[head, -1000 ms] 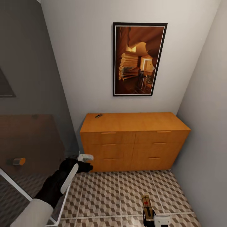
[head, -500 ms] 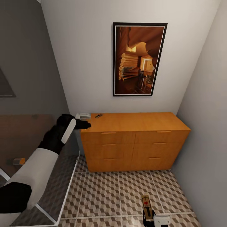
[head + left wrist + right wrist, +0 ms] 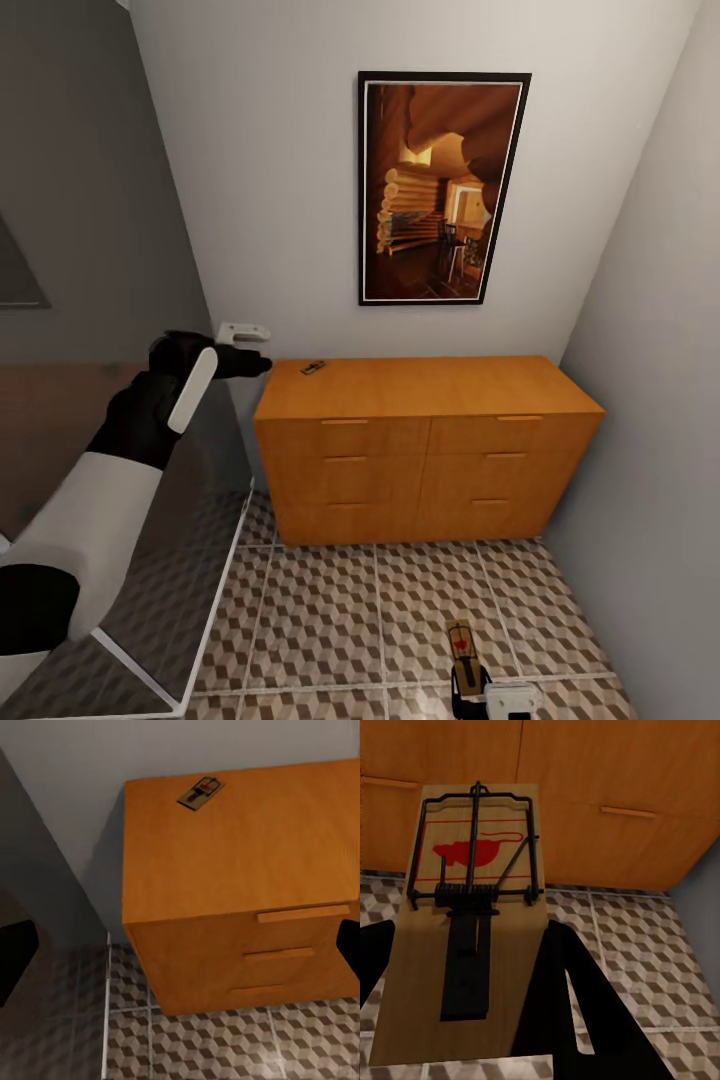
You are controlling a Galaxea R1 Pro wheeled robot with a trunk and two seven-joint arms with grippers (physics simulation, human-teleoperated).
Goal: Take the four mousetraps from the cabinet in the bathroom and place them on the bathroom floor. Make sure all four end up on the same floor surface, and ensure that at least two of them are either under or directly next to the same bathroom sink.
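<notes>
Beside the cabinet (image 3: 425, 440), left claw (image 3: 250, 362) raised, spread, right claw (image 3: 478, 695) low, pinching a mousetrap (image 3: 472, 937).

A tall framed picture (image 3: 443, 188) of a log-cabin interior hangs on the pale back wall (image 3: 270, 180), in a dark frame. A grey wall (image 3: 660, 380) closes the right side. At the left stands a dark glass panel (image 3: 150, 560) with a white edge.

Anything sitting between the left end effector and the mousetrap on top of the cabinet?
Nothing. In the head view, the left end effector hovers off the cabinet's corner, and only bare orange-brown top lies between it and the mousetrap.
</notes>
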